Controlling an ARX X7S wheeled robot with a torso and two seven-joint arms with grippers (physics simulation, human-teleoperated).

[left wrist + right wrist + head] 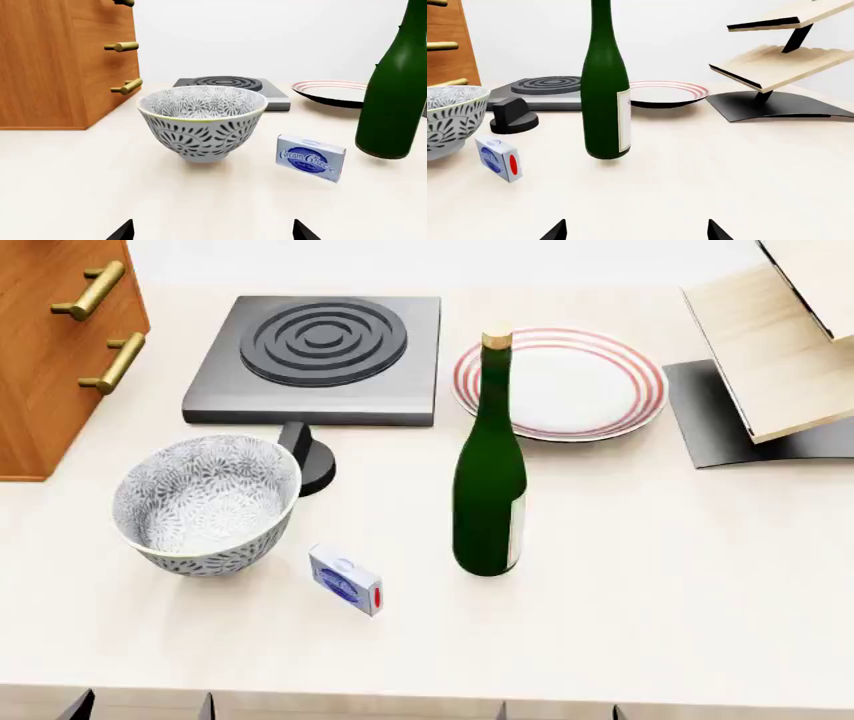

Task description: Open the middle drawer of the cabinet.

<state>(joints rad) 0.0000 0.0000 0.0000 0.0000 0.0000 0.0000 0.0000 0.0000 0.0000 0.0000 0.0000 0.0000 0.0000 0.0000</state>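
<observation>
The cabinet (60,65) stands at the table's far left, its three brass handles facing right. It also shows in the head view (47,360). The middle drawer's handle (121,46) is the central one; it shows too in the right wrist view (442,46) and as the upper of two handles in the head view (90,290). All drawers look shut. My left gripper (213,232) is open and empty, low over the table in front of the patterned bowl (203,122). My right gripper (636,232) is open and empty, in front of the green bottle (604,85).
Between the grippers and the cabinet are the bowl (207,505), a cream cheese box (347,580) and a black knob (307,455), with the grey stove plate (320,355) behind them. The bottle (490,475), a red-rimmed plate (574,380) and a pale wooden rack (774,340) stand to the right.
</observation>
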